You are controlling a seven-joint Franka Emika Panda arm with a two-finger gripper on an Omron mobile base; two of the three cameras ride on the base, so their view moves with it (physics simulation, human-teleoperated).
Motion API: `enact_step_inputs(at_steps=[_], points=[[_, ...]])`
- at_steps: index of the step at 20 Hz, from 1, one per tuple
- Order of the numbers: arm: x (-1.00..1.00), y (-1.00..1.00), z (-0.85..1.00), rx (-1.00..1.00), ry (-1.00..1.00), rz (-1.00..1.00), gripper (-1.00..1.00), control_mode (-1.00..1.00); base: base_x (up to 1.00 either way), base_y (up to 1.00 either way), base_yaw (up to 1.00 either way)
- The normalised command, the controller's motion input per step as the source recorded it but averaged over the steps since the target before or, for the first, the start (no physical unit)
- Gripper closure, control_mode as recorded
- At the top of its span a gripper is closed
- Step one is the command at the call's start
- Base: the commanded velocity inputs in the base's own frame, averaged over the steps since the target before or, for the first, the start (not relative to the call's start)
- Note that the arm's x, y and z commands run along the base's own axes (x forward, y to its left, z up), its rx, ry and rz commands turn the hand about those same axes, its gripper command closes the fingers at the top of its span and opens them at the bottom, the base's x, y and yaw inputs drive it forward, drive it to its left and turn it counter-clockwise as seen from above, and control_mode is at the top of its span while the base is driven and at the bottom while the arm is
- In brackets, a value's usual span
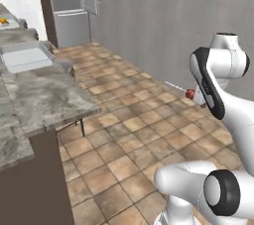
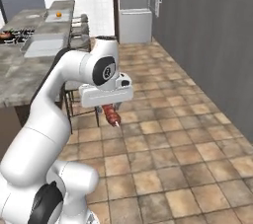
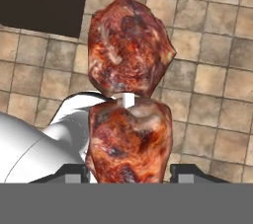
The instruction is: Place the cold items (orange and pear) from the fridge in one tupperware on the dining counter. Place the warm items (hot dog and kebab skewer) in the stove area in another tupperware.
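My gripper (image 3: 131, 174) is shut on the kebab skewer (image 3: 129, 90). Its two dark red meat chunks sit on a white stick that points away from the hand over the tiled floor. From the left base the gripper (image 1: 196, 93) hangs beside the arm's dark elbow, and the skewer's thin stick (image 1: 174, 86) juts left. From the right base the kebab (image 2: 112, 115) hangs below the gripper (image 2: 109, 107). The orange (image 2: 59, 14) lies far back on the counter in a pale tupperware (image 2: 53, 17), also the small orange (image 1: 4, 21).
A marble counter (image 1: 39, 95) with a white tupperware (image 1: 25, 56) runs along the left. The stove (image 2: 10, 35) carries a small reddish thing, too small to name. Stools (image 2: 79, 25) stand by the counter. The open fridge (image 2: 136, 6) is at the far end and a grey wall (image 2: 207, 45) on the right.
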Motion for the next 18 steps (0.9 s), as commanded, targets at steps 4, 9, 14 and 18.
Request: enact_step_inputs(at_steps=[4,9,14,18], points=[[0.00,0.00,0.00,0.00,0.00,0.00,1.00,1.00,0.25,-0.90,0.36],[0.00,0.00,0.00,0.00,0.00,0.00,1.00,1.00,0.52,-0.81,0.41],[0.00,0.00,0.00,0.00,0.00,0.00,1.00,1.00,0.73,-0.77,0.61],[0.00,0.00,0.00,0.00,0.00,0.00,1.00,1.00,0.76,-0.65,0.90]])
